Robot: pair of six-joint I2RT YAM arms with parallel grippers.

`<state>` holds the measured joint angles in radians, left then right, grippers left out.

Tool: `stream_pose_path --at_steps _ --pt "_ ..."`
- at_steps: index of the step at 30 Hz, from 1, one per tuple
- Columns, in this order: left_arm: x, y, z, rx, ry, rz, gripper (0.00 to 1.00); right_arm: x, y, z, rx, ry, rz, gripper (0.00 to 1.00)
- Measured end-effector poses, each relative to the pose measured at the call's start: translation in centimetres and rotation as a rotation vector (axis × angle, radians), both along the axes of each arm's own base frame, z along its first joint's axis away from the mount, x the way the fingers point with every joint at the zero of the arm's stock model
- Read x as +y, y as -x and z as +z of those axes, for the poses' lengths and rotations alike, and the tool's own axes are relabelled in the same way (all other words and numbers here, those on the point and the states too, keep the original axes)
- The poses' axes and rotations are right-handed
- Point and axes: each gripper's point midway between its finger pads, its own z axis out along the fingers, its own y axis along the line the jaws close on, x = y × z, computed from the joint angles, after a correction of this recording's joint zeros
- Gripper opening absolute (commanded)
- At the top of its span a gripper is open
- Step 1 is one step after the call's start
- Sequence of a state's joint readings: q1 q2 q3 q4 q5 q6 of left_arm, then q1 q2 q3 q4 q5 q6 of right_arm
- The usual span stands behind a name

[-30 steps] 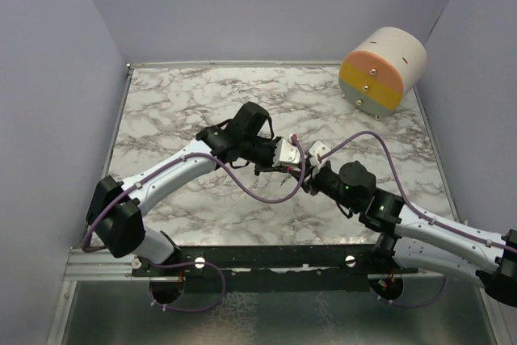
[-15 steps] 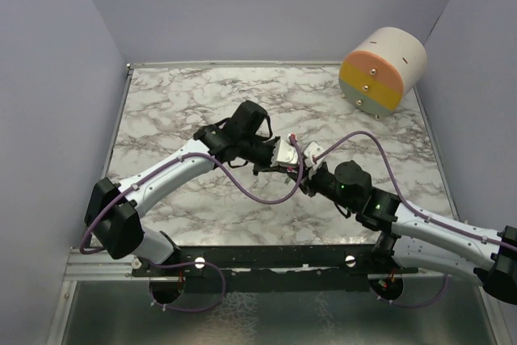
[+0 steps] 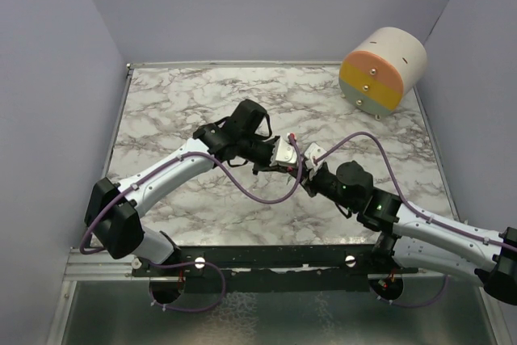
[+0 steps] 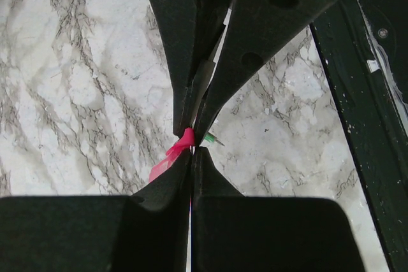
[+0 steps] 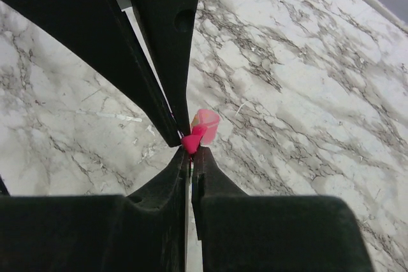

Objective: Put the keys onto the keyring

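Your left gripper [image 4: 191, 154] and right gripper [image 5: 190, 152] meet tip to tip, well to the near-left of the drum [image 3: 383, 69], and both look clamped on the pink key [image 4: 183, 141]. Its length trails back along your left finger. The green key [image 4: 211, 138] peeks out just beside it.

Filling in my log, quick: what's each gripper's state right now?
Left gripper: closed on the pink-red key.
Right gripper: closed, pinching the same pink-red key.
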<state>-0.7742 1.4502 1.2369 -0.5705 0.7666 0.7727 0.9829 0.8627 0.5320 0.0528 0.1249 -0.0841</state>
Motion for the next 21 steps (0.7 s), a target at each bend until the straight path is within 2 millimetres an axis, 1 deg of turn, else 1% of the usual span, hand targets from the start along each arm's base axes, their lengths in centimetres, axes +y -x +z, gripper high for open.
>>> stream_pose_path --at_steps 1,2,4,6,9,13,15,17,21 --pt "0.0 0.0 0.0 0.001 -0.001 0.001 0.02 0.0 0.0 0.0 0.000 0.000 0.002 0.01" --pt "0.0 -0.1 0.0 0.002 -0.001 0.002 0.06 0.0 0.0 0.0 0.000 0.000 0.004 0.01" --pt "-0.1 -0.2 0.1 0.009 -0.003 0.011 0.21 0.1 0.1 0.0 0.000 0.000 0.005 0.01" --pt "-0.2 -0.3 0.1 0.019 -0.006 0.027 0.29 0.0 0.0 0.0 0.000 -0.001 0.004 0.01" --pt "-0.1 -0.7 0.0 0.039 -0.015 0.072 0.38 -0.1 -0.2 0.0 -0.001 0.000 -0.011 0.01" --pt "0.1 -1.9 -0.3 0.026 -0.003 0.166 0.46 -0.2 -0.3 0.2 -0.001 -0.010 -0.020 0.01" --pt "0.5 -3.1 0.0 -0.003 0.030 0.240 0.49 -0.1 -0.3 0.3 0.000 -0.017 -0.020 0.01" --pt "1.2 -4.0 0.7 -0.026 0.073 0.317 0.51 0.0 -0.3 0.5 0.001 -0.029 -0.024 0.01" --pt "2.9 -6.0 3.4 -0.092 0.209 0.478 0.53 -0.2 -0.3 1.1 0.002 -0.065 -0.037 0.01"
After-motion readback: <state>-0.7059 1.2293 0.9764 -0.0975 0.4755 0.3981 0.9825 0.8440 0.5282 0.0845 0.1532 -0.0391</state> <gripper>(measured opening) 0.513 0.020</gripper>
